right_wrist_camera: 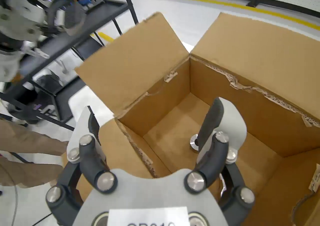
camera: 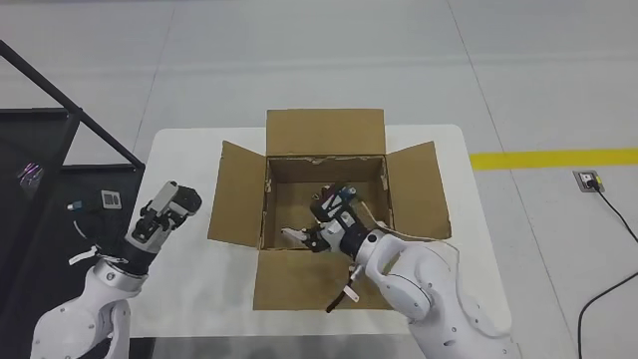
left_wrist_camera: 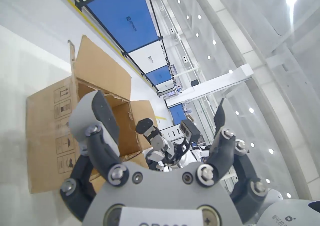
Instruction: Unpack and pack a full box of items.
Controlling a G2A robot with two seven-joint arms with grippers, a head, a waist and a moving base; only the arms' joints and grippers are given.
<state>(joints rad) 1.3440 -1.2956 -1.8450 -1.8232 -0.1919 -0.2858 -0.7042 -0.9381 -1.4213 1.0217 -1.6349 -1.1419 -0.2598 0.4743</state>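
Note:
An open cardboard box (camera: 326, 132) stands in the middle of the white table (camera: 444, 150), all flaps folded outward. My right gripper (camera: 317, 219) hangs open over the box's near side. In the right wrist view the right gripper (right_wrist_camera: 153, 122) has one finger above the box's edge and the other inside. A small round silver object (right_wrist_camera: 193, 143) lies on the box floor (right_wrist_camera: 170, 122), partly hidden behind that finger. My left gripper (camera: 175, 199) is held open over the table left of the box. In the left wrist view the left gripper (left_wrist_camera: 161, 114) points upward past the box (left_wrist_camera: 47, 124) and holds nothing.
A black metal rack (camera: 40, 150) stands off the table's left side, with small items on its shelf (camera: 110, 197). Bare table lies between the left gripper and the box's left flap (camera: 237, 194). The near flap (camera: 299, 279) lies under the right arm.

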